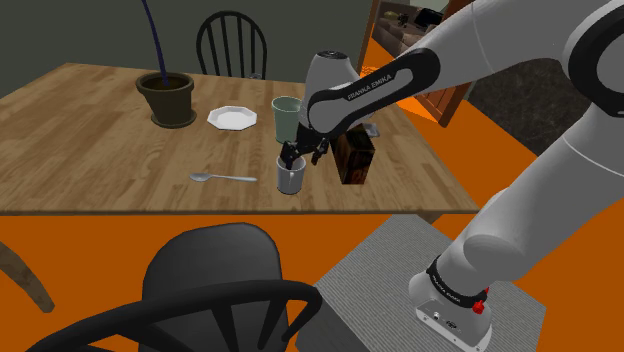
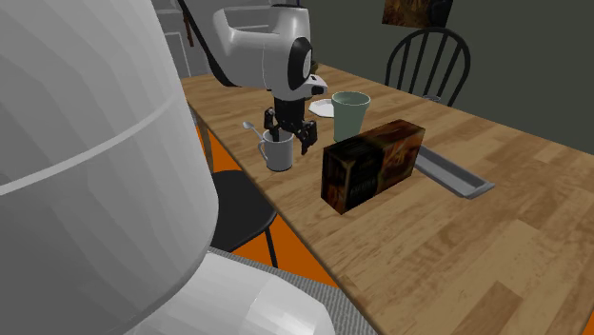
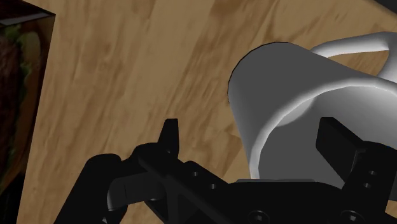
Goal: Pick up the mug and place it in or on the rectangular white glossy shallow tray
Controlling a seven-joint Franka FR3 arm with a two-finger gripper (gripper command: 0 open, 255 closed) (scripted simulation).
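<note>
Rim of the plain white handled mug (image 1: 290, 181), upright on the wooden table (image 1: 100, 170) beside the dark printed box (image 2: 371, 164), is partly covered by the black two-finger gripper (image 2: 287, 136), fingers apart, one inside.

White arm stretched out, hand lowered.
The arm (image 1: 372, 88) reaches forward, wrist bent so the black hand (image 1: 291, 157) points straight downward, its two fingers (image 3: 169, 136) standing apart.
</note>
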